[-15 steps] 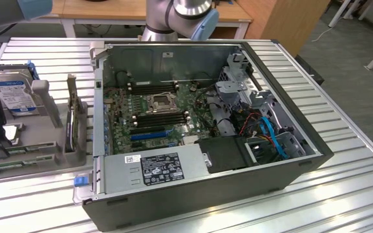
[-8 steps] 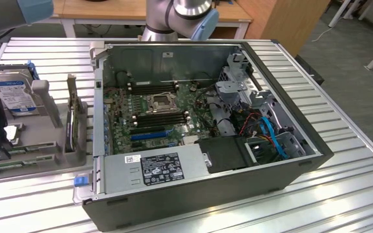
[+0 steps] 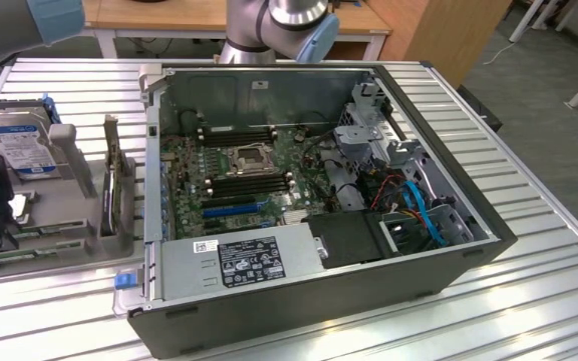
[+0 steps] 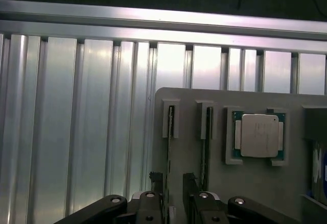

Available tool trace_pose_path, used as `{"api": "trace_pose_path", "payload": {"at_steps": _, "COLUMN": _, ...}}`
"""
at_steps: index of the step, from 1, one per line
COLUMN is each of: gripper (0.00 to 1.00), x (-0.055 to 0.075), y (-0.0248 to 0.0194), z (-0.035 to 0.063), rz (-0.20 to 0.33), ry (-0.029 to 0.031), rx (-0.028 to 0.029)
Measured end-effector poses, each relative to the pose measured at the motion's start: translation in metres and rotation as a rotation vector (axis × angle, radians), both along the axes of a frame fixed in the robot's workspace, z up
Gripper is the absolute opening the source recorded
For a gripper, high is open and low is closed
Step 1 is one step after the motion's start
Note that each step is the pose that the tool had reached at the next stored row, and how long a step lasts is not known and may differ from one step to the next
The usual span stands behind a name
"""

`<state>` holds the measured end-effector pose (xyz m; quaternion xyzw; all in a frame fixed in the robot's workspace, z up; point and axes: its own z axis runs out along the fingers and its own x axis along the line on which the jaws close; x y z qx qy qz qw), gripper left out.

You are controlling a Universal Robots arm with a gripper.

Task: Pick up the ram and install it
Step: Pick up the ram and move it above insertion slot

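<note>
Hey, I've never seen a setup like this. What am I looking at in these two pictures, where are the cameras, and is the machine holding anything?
The machine is a silver and blue robot arm working at a ribbed aluminium table.

The exterior view is taken from a camera off the arm. It shows an open dark metal computer case and, to the exterior view's left, a boxy hard drive with a blue label.

The wrist view comes from a camera on the arm. It looks past the black two-fingered gripper onto a grey parts holder. The holder carries a square silver processor chip and two thin circuit-board sticks standing on edge.

The open fingers stand on either side of one stick, the ram, with the second stick beside it. Nothing is held.
</note>
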<state>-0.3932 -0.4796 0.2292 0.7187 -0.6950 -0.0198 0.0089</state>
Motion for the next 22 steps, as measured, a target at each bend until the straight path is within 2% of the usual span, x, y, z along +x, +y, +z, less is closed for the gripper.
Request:
{"api": "trace_pose_path", "payload": {"at_steps": 6, "gripper": 0.30, "x": 0.000, "y": -0.0007, "z": -0.0041, "rz": 0.000, "ry": 0.0000, "rx": 0.0000}}
{"api": "trace_pose_path", "payload": {"at_steps": 14, "gripper": 0.30, "x": 0.000, "y": -0.0007, "z": -0.0049, "rz": 0.000, "ry": -0.0001, "rx": 0.0001}}
{"api": "trace_pose_path", "payload": {"at_steps": 22, "gripper": 0.30, "x": 0.000, "y": -0.0007, "z": -0.0111, "rz": 0.000, "ry": 0.0000, "rx": 0.0000}}
